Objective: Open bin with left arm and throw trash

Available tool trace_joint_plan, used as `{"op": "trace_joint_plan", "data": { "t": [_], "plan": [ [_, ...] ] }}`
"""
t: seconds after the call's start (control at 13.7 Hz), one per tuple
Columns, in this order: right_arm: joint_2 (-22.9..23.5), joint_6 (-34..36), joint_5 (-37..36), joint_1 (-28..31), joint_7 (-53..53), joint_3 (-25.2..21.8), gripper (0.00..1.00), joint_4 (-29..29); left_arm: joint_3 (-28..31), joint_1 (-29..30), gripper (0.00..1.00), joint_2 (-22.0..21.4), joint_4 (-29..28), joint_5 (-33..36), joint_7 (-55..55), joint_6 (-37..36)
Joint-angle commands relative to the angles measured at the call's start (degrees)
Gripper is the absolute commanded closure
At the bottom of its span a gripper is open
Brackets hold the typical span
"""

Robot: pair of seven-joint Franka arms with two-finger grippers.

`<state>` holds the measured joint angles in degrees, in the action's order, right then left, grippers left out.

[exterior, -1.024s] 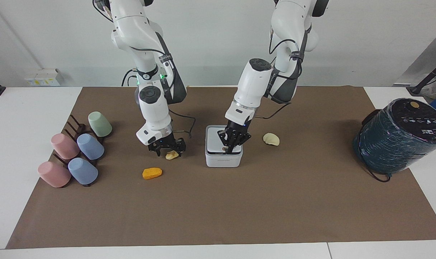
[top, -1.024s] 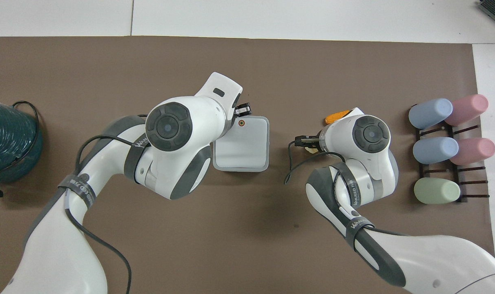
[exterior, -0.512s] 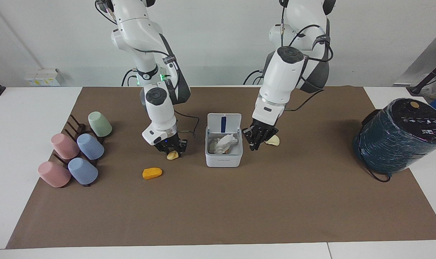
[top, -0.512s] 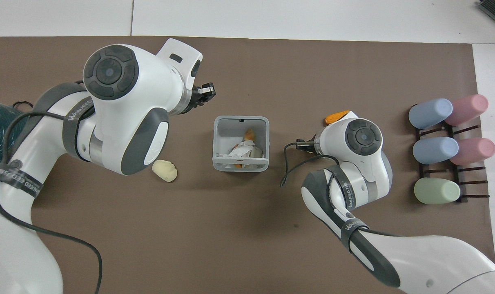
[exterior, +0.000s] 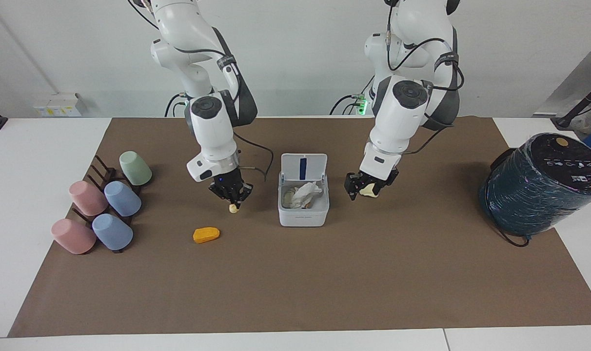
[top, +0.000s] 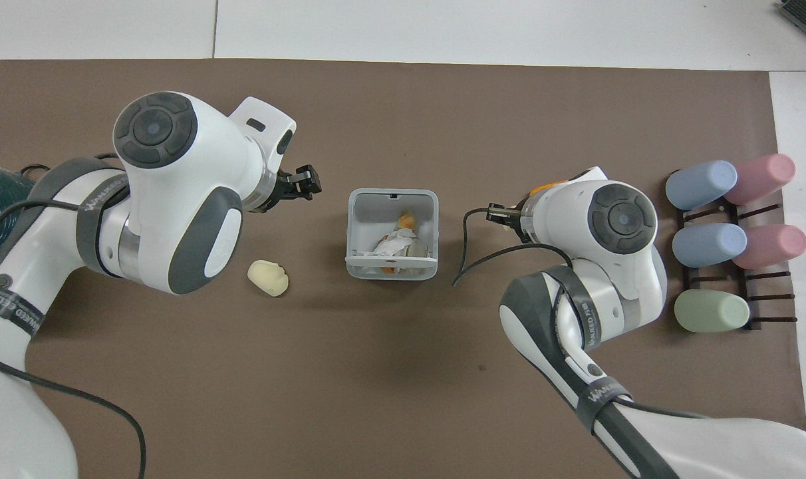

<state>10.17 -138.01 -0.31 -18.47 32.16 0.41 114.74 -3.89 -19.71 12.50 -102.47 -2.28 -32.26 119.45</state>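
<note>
The white bin (exterior: 303, 214) (top: 356, 234) stands mid-mat with its lid (exterior: 304, 167) up; crumpled white paper and something orange lie inside. My left gripper (exterior: 370, 186) (top: 304, 185) hangs open in the air beside the bin, toward the left arm's end, with nothing in it. The cream trash lump (exterior: 372, 192) (top: 268, 277) lies on the mat there. My right gripper (exterior: 233, 199) (top: 501, 214) is shut on the tiny yellowish trash lump (exterior: 233, 208), just above the mat. The orange trash lump (exterior: 206, 235) (top: 542, 189) lies on the mat, half hidden under the right arm in the overhead view.
A dark rack (exterior: 100, 171) with several pastel cups (exterior: 122, 198) lying on it sits at the right arm's end. A big dark teal cylinder (exterior: 544, 183) stands at the left arm's end. A brown mat (exterior: 295, 282) covers the table.
The bin's lid has sprung up. My left gripper left the lid, swung toward the left arm's end and opened. My right gripper closed on the yellowish lump and raised it slightly.
</note>
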Motion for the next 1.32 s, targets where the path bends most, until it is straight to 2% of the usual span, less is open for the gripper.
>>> {"op": "trace_joint_plan", "data": {
  "t": [0.0,0.22,0.37,0.59,0.73,0.8,0.88,0.95,1.17,1.24],
  "plan": [
    [-0.50,5.90,1.79,-0.07,1.15,1.86,1.00,-7.49,-0.07,0.82,0.00,-6.77,-12.37,-0.54,3.34,4.46],
    [1.17,3.81,9.16,-0.07,2.11,4.24,1.00,-11.64,-0.07,0.82,0.00,-9.85,-20.03,-0.54,3.43,8.07],
    [1.70,1.26,12.94,-1.38,4.91,4.60,1.00,-11.74,-0.07,0.82,0.00,-11.09,-24.07,-0.54,3.52,10.61],
    [3.19,-0.33,14.28,-5.43,12.03,4.51,1.00,-11.13,-0.07,1.08,0.00,-11.18,-28.91,-0.54,3.52,14.83],
    [3.37,-0.25,14.28,-6.66,12.67,4.51,1.00,-9.81,-0.07,1.61,0.00,-10.48,-30.94,-0.54,3.61,17.29],
    [3.28,0.10,14.28,-6.75,12.67,4.51,0.78,-9.80,-0.07,1.78,0.00,-10.30,-32.08,-0.54,3.52,19.22],
    [3.37,0.11,14.28,-6.67,12.67,4.51,0.23,-9.80,-0.07,2.65,0.00,-10.22,-32.70,-0.54,3.52,20.89],
    [3.37,0.02,14.37,-6.75,12.75,4.51,0.00,-9.80,-0.07,3.27,0.00,-10.21,-32.97,-0.54,3.61,21.52],
    [3.37,0.02,14.28,-6.49,12.67,4.51,0.00,-10.07,-0.15,3.80,0.02,-9.52,-33.14,-0.54,3.00,23.89],
    [3.37,0.10,14.02,-6.32,12.58,4.42,0.00,-10.24,-0.15,3.72,0.10,-9.08,-33.14,-0.54,2.56,24.51]
  ]
}}
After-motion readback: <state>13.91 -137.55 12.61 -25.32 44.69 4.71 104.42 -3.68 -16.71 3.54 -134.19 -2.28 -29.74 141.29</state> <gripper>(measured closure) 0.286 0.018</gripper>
